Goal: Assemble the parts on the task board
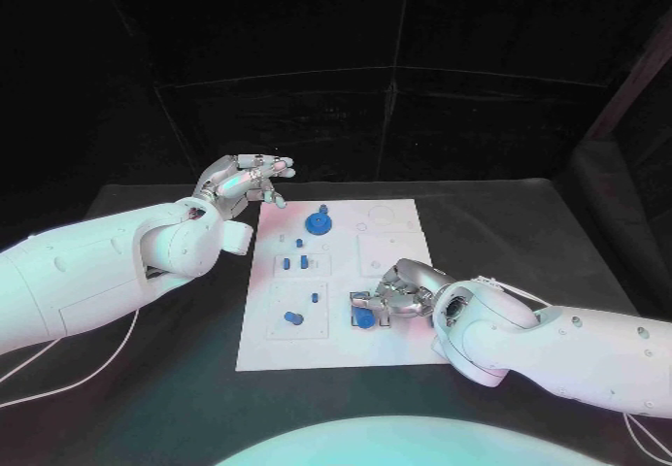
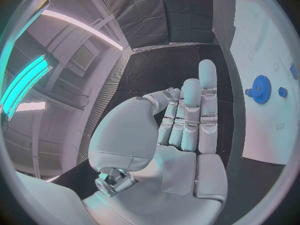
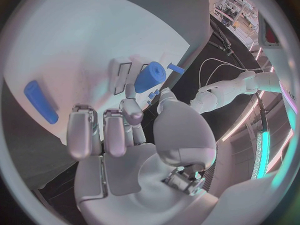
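The white task board (image 1: 351,340) lies in the middle of the black table. A blue gear (image 1: 319,225) stands near its far edge, with small blue pegs (image 1: 291,262) below it and a blue part (image 1: 293,317) at the near left. My right hand (image 1: 399,291) hovers over the board's right half. Its thumb and a finger pinch a short blue cylinder (image 1: 364,316), which the right wrist view shows between the fingertips (image 3: 150,76). My left hand (image 1: 250,180) hovers off the board's far left corner. Its fingers (image 2: 187,115) are stretched out and its palm is bare.
The left wrist view shows the gear (image 2: 261,88) on the board (image 2: 262,130) off to the hand's side. In the right wrist view, a blue oblong piece (image 3: 40,101) and a small peg (image 3: 176,68) lie on the board (image 3: 75,45). Black table surrounds the board.
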